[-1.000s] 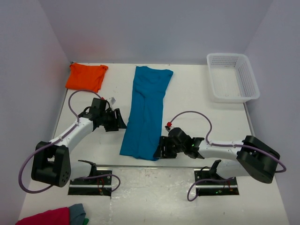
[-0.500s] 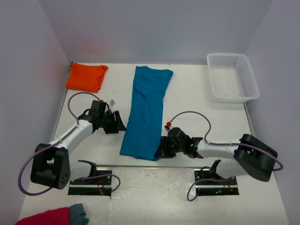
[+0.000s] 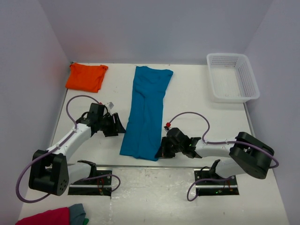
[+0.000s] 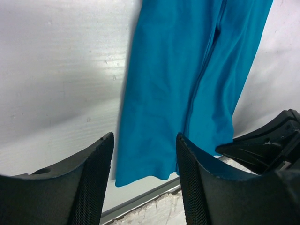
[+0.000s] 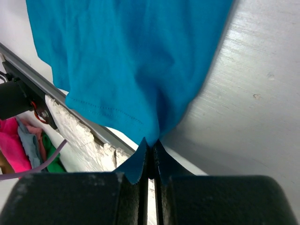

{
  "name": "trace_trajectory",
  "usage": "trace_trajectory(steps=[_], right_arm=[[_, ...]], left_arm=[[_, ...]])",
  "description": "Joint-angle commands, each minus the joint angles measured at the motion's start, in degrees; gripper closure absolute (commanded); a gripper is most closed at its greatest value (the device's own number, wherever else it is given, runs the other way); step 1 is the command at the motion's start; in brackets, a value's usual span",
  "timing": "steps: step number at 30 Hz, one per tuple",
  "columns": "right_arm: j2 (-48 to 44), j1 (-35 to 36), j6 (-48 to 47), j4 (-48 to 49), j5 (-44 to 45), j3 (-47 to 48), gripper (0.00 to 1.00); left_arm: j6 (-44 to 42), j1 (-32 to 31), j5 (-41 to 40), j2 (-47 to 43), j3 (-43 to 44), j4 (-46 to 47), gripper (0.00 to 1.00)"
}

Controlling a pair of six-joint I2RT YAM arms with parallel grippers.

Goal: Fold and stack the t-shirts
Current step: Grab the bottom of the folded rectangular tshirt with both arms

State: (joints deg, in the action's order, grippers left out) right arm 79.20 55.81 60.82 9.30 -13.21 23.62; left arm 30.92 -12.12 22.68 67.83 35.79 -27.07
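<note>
The teal-blue t-shirt (image 3: 146, 110) lies folded into a long strip down the middle of the table, its hem at the near edge. My right gripper (image 3: 161, 152) is shut on the hem's near right corner (image 5: 152, 133), and the cloth bunches up between its fingers. My left gripper (image 3: 121, 125) hovers open just left of the strip's left edge (image 4: 129, 117), holding nothing. The orange t-shirt (image 3: 86, 76) sits folded at the far left corner, away from both grippers.
A white plastic basket (image 3: 233, 77) stands at the far right. A crimson-pink cloth (image 3: 47, 217) and a grey cloth (image 3: 77, 212) lie below the table's near left edge. The metal front edge (image 5: 42, 84) runs just under the teal hem.
My right gripper has closed onto the near right corner of the teal hem. The left gripper has shifted slightly toward the near edge, still open.
</note>
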Motion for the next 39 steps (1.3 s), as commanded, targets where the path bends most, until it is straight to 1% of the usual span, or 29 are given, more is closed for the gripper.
trace_trajectory(steps=[1, 3, 5, 8, 11, 15, 17, 23, 29, 31, 38, 39], right_arm=[[-1.76, -0.09, 0.18, -1.12, 1.34, 0.46, 1.00], [-2.82, -0.09, 0.09, -3.32, 2.57, 0.99, 1.00], [-3.78, -0.09, -0.43, -5.33, 3.19, 1.78, 1.00], [-4.93, -0.09, -0.44, -5.69, 3.54, 1.61, 1.00], [-5.81, -0.09, -0.44, -5.52, 3.54, 1.17, 1.00], [-7.12, -0.18, -0.44, -5.08, 3.54, 0.29, 1.00], [-7.48, -0.26, -0.35, -4.91, 3.54, -0.15, 1.00], [-8.62, -0.70, -0.70, -5.26, 3.54, -0.50, 1.00], [-8.36, -1.06, -0.61, -4.55, 3.19, -1.03, 1.00], [-8.10, -1.14, -0.52, -4.55, 3.02, -0.94, 1.00], [-8.01, -1.06, -0.44, -5.17, 3.11, -0.85, 1.00], [-7.92, -1.06, -0.44, -5.43, 3.02, -0.77, 1.00]], left_arm=[[1.24, 0.43, 3.33, -1.82, -1.95, -1.50, 0.43], [2.39, 0.43, 4.57, -1.83, -3.09, -2.28, 0.43], [2.48, 0.43, 3.96, -1.48, -3.27, -4.90, 0.43], [3.36, 0.43, 1.51, -1.21, -2.92, -8.95, 0.43], [4.76, 0.43, 0.35, -2.88, -3.80, -10.98, 0.43], [5.73, 0.43, -0.70, -3.50, -5.20, -11.60, 0.44], [6.08, 0.43, 1.22, -2.45, -6.95, -10.82, 0.46], [6.70, 0.43, 2.98, -0.34, -10.82, -7.83, 0.52], [7.49, 0.34, 6.23, 1.07, -12.15, -4.75, 0.59], [7.32, 0.34, 7.20, 1.86, -12.59, -3.87, 0.63], [7.40, 0.34, 8.96, 5.37, -14.96, 0.61, 0.66], [7.23, 0.34, 8.96, 5.73, -15.05, 0.88, 0.70]])
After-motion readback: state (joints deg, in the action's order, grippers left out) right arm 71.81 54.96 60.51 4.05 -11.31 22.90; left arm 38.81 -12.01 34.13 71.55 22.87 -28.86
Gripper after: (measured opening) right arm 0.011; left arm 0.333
